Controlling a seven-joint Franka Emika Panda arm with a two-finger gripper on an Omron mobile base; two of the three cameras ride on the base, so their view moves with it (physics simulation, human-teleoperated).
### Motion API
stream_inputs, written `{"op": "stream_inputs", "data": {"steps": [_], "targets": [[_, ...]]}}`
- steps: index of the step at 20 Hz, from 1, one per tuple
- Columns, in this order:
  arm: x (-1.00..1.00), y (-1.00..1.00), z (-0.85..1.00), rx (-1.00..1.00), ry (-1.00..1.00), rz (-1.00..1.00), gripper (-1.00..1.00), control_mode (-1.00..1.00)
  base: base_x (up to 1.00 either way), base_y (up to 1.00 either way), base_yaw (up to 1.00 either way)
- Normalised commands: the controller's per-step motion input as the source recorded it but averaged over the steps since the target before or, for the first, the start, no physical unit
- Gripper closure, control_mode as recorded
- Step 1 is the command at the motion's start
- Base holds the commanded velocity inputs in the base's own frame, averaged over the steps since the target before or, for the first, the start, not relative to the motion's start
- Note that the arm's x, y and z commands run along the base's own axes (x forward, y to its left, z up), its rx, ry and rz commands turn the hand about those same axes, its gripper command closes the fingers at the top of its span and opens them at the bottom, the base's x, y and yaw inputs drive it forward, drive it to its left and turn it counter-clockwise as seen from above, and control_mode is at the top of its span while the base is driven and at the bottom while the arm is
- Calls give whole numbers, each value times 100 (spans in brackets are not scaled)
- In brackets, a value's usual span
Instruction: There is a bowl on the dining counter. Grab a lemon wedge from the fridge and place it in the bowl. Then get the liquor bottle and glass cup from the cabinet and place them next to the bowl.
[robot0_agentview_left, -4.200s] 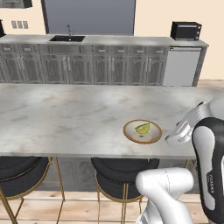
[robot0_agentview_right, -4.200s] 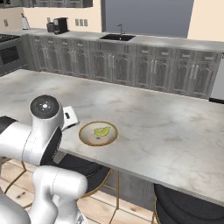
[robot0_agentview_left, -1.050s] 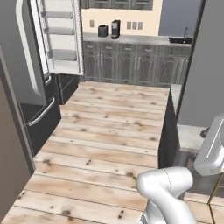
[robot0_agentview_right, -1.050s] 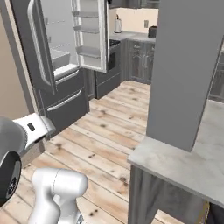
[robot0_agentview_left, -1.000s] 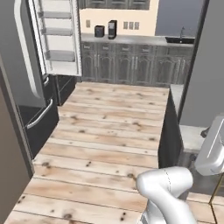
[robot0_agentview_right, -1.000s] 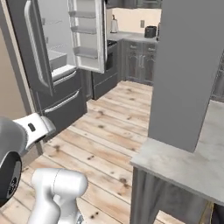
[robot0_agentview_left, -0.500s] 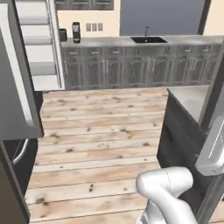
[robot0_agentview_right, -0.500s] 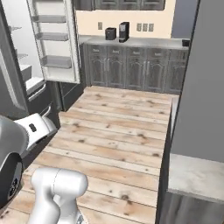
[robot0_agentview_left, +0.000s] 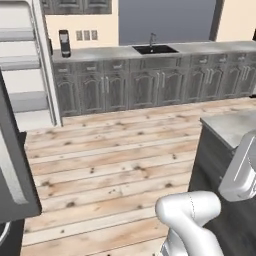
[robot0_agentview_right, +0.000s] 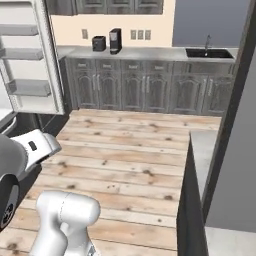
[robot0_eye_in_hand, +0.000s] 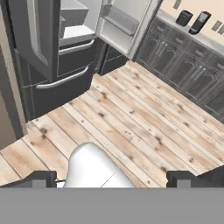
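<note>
In the hand view the dark grey fridge (robot0_eye_in_hand: 65, 83) stands at the upper left with its doors open, pale shelves showing above its two drawers. My gripper (robot0_eye_in_hand: 111, 179) is open over the wood floor, well short of the fridge, and holds nothing. An open fridge door with white shelves sits at the left of the left base view (robot0_agentview_left: 25, 80) and of the right base view (robot0_agentview_right: 30, 60). A corner of the dining counter (robot0_agentview_left: 227, 125) shows at the right, and its edge (robot0_agentview_right: 200, 145) too. Bowl, lemon wedge, liquor bottle and glass cup are out of view.
A dark grey cabinet run with a sink (robot0_agentview_left: 152, 49) lines the back wall; a coffee machine (robot0_agentview_right: 115, 40) and a toaster (robot0_agentview_right: 98, 43) stand on it. Upper cabinets (robot0_agentview_right: 107, 6) hang above. Wood floor (robot0_agentview_left: 115, 160) lies open between fridge and counters. A grey pillar (robot0_agentview_right: 235, 150) rises at right.
The whole picture has swung: the base has turned, so the fridge slid to the left edge and the sink counter came into the middle. The gripper stays open.
</note>
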Motion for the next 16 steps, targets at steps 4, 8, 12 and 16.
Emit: {"op": "stream_inputs", "data": {"steps": [4, 8, 12, 16], "targets": [[0, 0, 0, 0, 0, 0, -100, 100, 100, 0, -1], [0, 0, 0, 0, 0, 0, -100, 100, 100, -1, 0], [0, 0, 0, 0, 0, 0, -100, 100, 100, -3, 7], [0, 0, 0, 0, 0, 0, -100, 100, 100, -9, 20]]}}
